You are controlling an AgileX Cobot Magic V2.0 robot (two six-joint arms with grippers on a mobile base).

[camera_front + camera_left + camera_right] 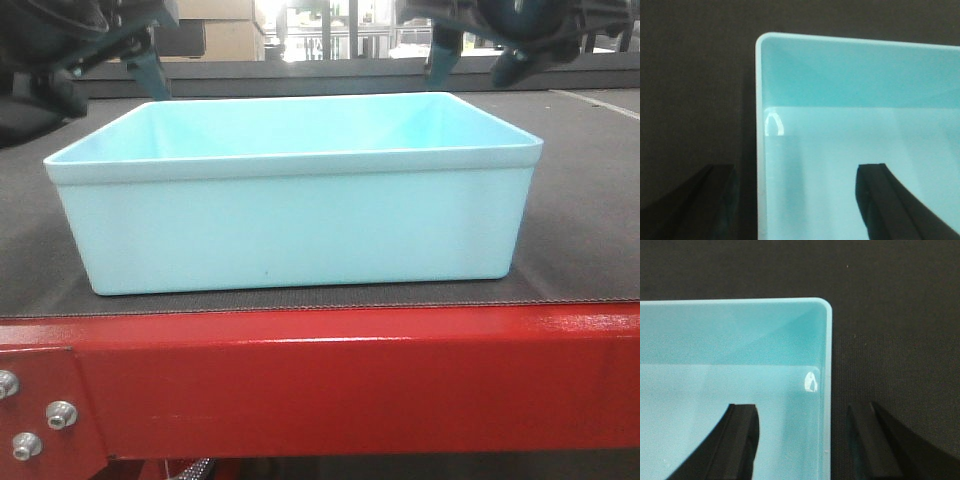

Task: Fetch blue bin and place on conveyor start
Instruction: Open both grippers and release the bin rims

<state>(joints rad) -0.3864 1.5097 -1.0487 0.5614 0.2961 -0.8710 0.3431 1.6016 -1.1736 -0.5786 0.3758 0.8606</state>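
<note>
The pale aqua blue bin (290, 220) stands upright and empty on the dark grey belt of the conveyor start (585, 215), just behind its red frame (350, 370). My left gripper (110, 70) is open above the bin's left end. In the left wrist view it (797, 202) straddles the bin's left wall (759, 150), one finger outside and one inside, with gaps on both sides. My right gripper (478, 62) is open above the right end. In the right wrist view it (807, 442) straddles the right wall (826, 390) the same way.
Silver bolts (60, 413) sit on the red frame at the lower left. The dark belt (695, 90) runs on around the bin on all sides and also shows in the right wrist view (895, 330). Cardboard boxes (225, 35) and bright windows stand far behind.
</note>
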